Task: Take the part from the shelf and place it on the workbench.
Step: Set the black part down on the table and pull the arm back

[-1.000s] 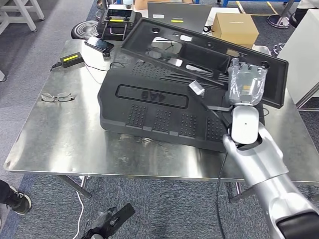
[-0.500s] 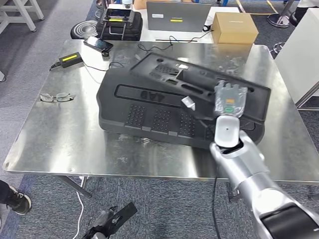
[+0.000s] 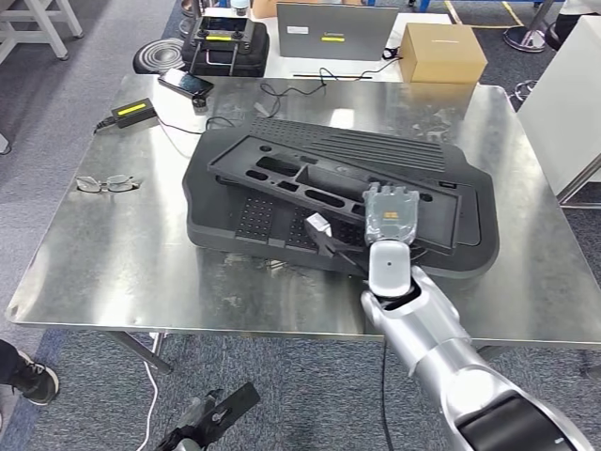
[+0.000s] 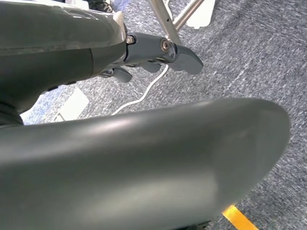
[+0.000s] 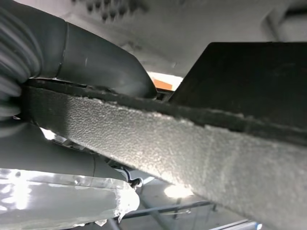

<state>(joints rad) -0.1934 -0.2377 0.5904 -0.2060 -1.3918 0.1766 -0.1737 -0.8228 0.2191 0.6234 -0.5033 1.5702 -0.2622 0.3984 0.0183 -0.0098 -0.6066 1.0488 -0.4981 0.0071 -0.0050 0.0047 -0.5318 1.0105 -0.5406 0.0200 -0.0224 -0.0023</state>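
Steel bench (image 3: 142, 254) on grey carpet (image 3: 92, 56), scuffed and shiny. On it, left of the black base panel (image 3: 234, 221): glasses (image 3: 106, 183); beyond those, a charger (image 3: 134, 112) and a phone (image 3: 186, 83). Past the bench's far edge, a black case (image 3: 225, 42), a laptop (image 3: 333, 30) and a cardboard box (image 3: 443, 52).

Held just above the base panel: the part (image 3: 368, 178), a black moulded frame with cut-outs, slightly askew across it. At the part's near edge, the right hand (image 3: 389, 214), fingers closed over the rim; in the right wrist view the thumb (image 5: 105, 60) lies against that edge (image 5: 173, 139), so gripping the part.

Below the bench's near edge, hanging over carpet: the left hand (image 4: 159, 50), holding nothing, fingers loosely apart.
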